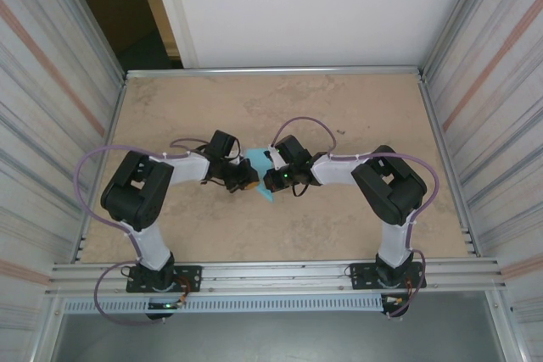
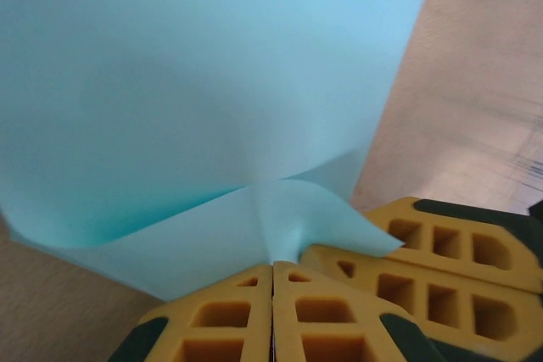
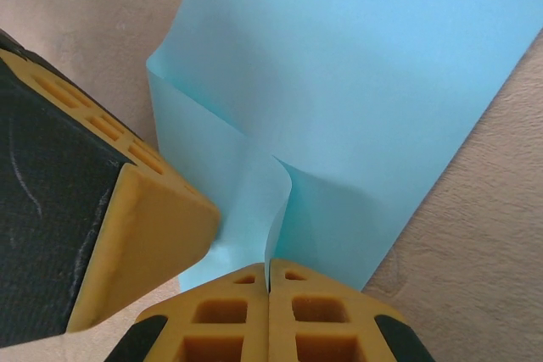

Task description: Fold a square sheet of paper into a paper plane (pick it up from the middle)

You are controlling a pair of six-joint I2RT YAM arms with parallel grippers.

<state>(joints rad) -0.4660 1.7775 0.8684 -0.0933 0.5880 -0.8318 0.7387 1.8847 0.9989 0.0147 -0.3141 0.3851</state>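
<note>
Square sheet of paper (image 1: pixel 256 159): one item, thin, plain light blue, no marks or print.

Location: middle of the desk (image 1: pixel 339 116), held between my two hands where they meet tip to tip. In the top view only small blue parts show, one on the far side of the hands and a pointed corner on the near side. Whether that corner touches the desk I cannot tell.

Condition: no longer flat. From my left wrist, the sheet (image 2: pixel 195 82) rises as a broad, softly bowed panel, with a second layer curling under it and ending in a pointed corner toward the right. Both layers gather into a narrow pleat at my fingertips. From my right wrist, the sheet (image 3: pixel 356 82) shows a straight folded edge on its left side and a rounded ridge running down into my grip. The surface is smooth, and the creases look soft rather than pressed.

Left hand (image 2: pixel 273 270): yellow fingers fully closed, with the pleat pinched between the tips.

Right hand (image 3: pixel 268 267): fingers fully closed, with the paper's ridge caught in the seam between them. It sits just beside my left hand.

Desk: beige, mottled, stone-like surface.
</note>
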